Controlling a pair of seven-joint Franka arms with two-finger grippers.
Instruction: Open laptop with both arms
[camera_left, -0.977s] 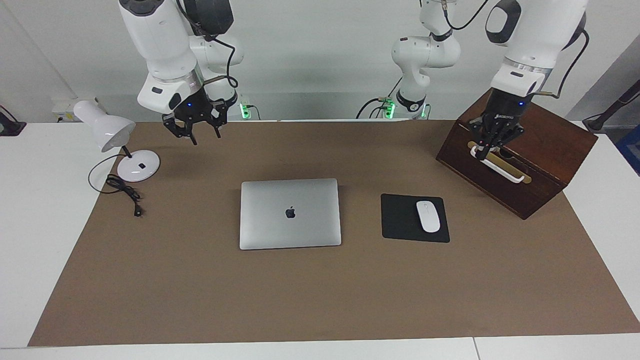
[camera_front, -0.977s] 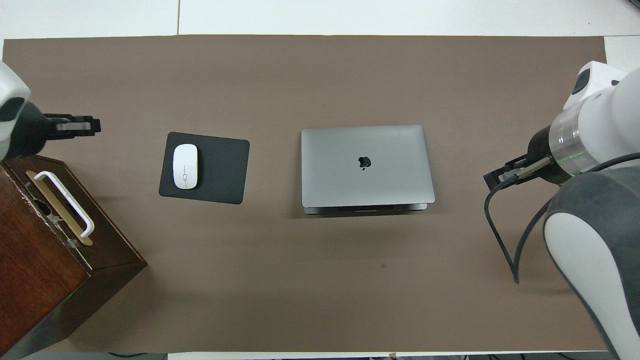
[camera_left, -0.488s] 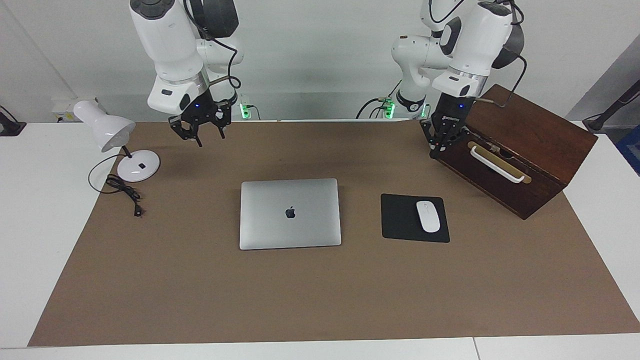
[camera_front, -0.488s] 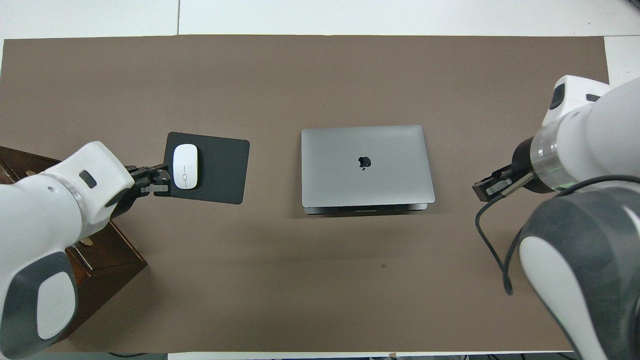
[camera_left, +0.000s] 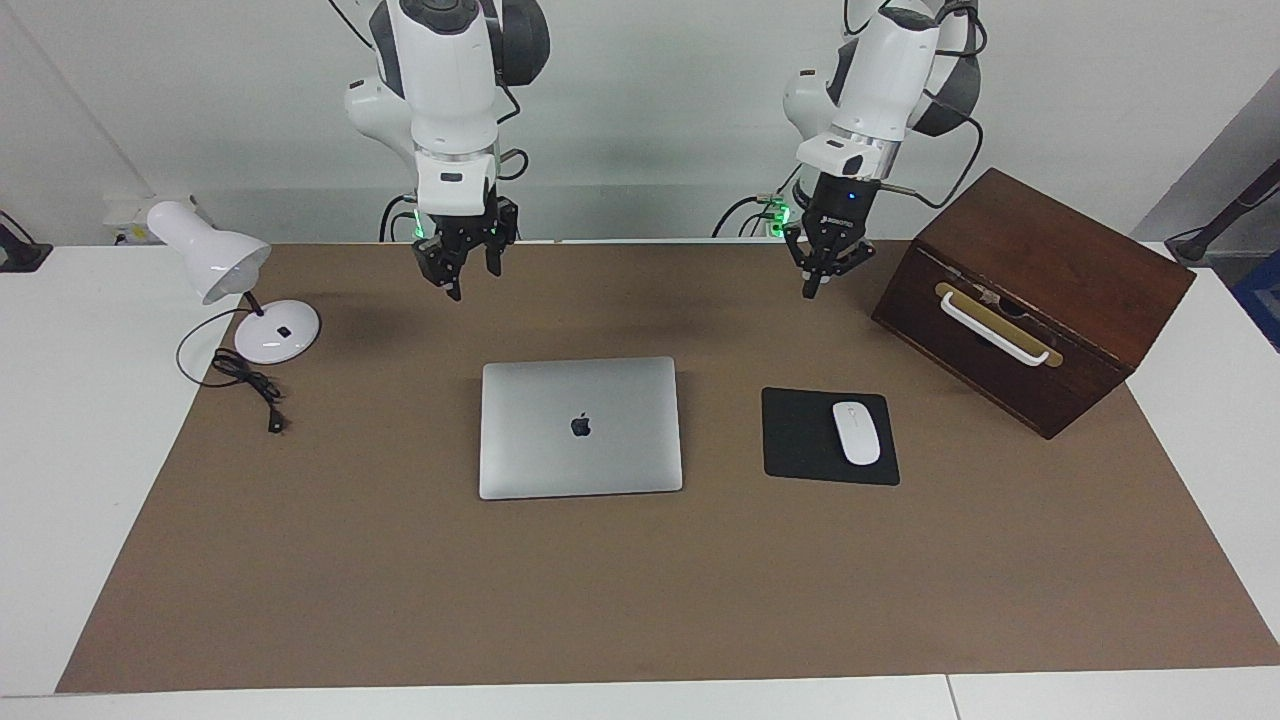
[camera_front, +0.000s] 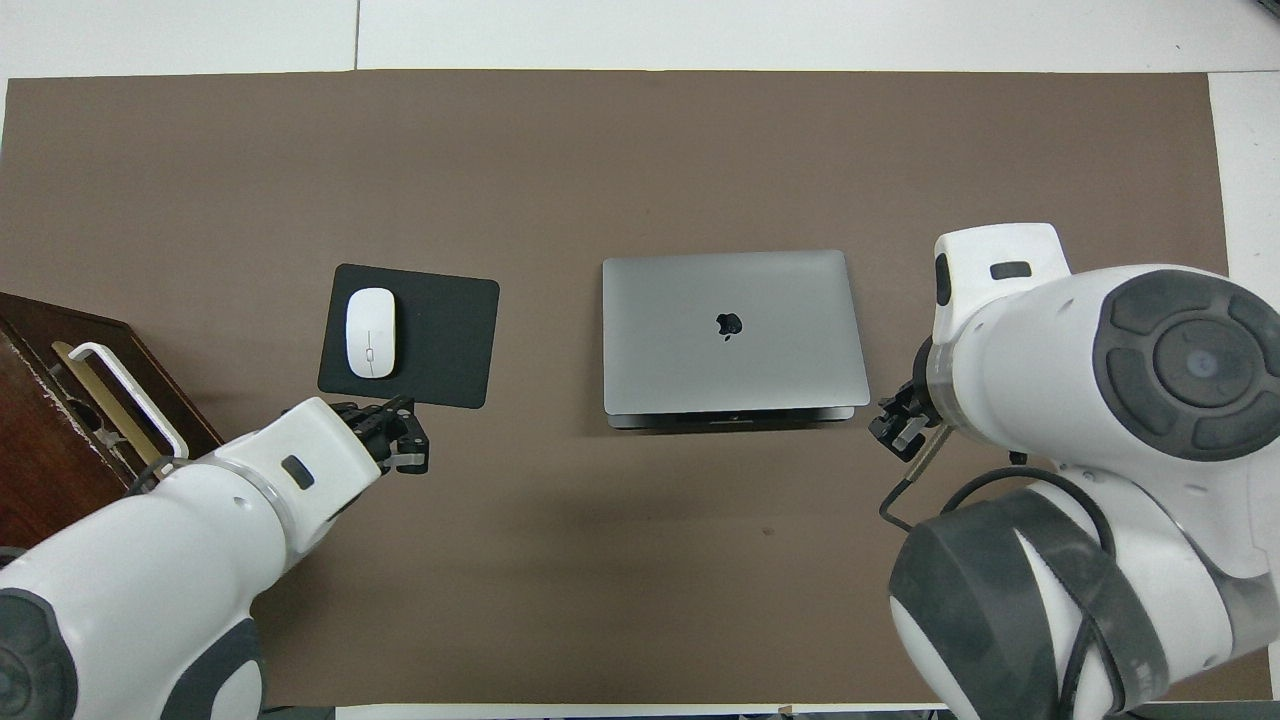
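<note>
The silver-grey laptop (camera_left: 580, 427) lies closed and flat in the middle of the brown mat, its dark logo facing up; it also shows in the overhead view (camera_front: 733, 330). My right gripper (camera_left: 472, 272) hangs open and empty in the air over the mat, off the laptop's corner toward the right arm's end, and shows in the overhead view (camera_front: 897, 432). My left gripper (camera_left: 830, 272) hangs closed and empty over the mat between the laptop and the wooden box, and shows in the overhead view (camera_front: 405, 435). Neither gripper touches the laptop.
A black mouse pad (camera_left: 800, 440) with a white mouse (camera_left: 856, 432) lies beside the laptop toward the left arm's end. A dark wooden box (camera_left: 1040, 310) with a white handle stands past it. A white desk lamp (camera_left: 215, 262) with a loose cord stands at the right arm's end.
Both arms swung inward toward the table's middle. The left gripper came away from the box's handle to the mat beside the box. The laptop has not moved.
</note>
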